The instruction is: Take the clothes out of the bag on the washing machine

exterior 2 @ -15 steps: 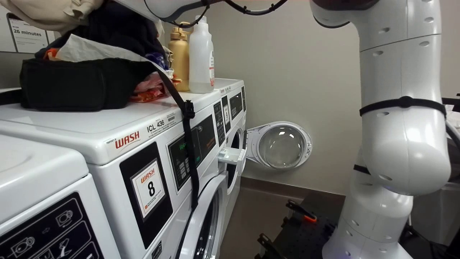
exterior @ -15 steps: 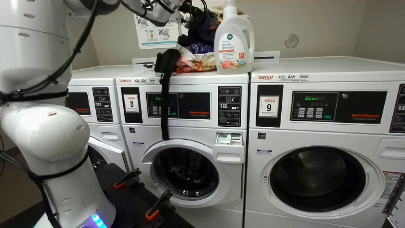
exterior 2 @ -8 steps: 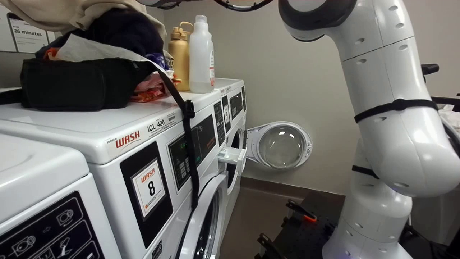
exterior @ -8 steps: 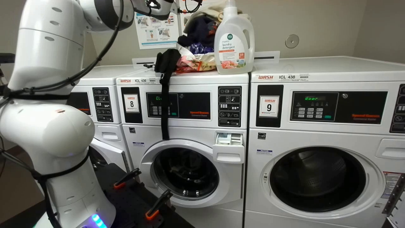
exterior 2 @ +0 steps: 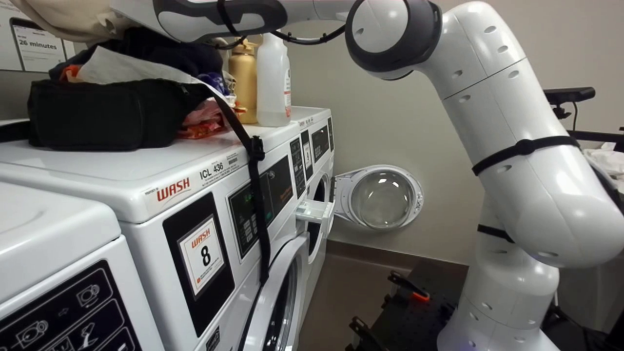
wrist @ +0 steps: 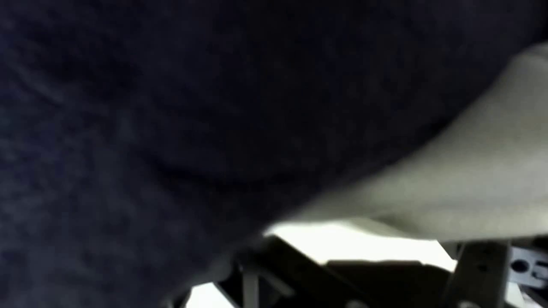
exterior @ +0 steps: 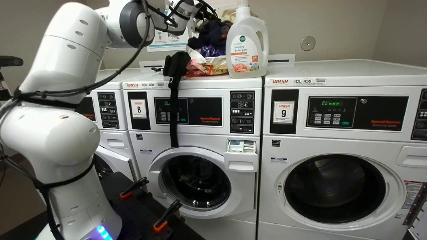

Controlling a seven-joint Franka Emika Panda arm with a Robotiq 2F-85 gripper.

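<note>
The black bag [exterior: 176, 65] lies on washing machine 8 [exterior: 206, 82], its strap hanging over the front. The bag [exterior 2: 85, 114] also shows in an exterior view. Navy clothing [exterior: 211, 36] and beige cloth [exterior 2: 73, 22] are heaped above and behind it. My gripper [exterior: 205, 18] is at the upper left side of the heap, its tips hidden among dark fabric. In the wrist view, my gripper [wrist: 368, 256] has its fingers wide apart. Dark cloth [wrist: 171, 119] and beige cloth [wrist: 471, 184] fill the view close ahead; dark cloth covers part of the left finger.
A detergent bottle [exterior: 247, 50] stands right of the clothes near the machine's front edge. A tan bottle [exterior 2: 242, 80] stands behind it. The detergent drawer [exterior: 241, 156] and the machine's round door [exterior: 196, 182] stick out in front.
My gripper rose away from the heap, then came back down against the clothes. The upper arm leans further toward the machines. The navy heap's top sits lower; the bag and bottles have not moved.
</note>
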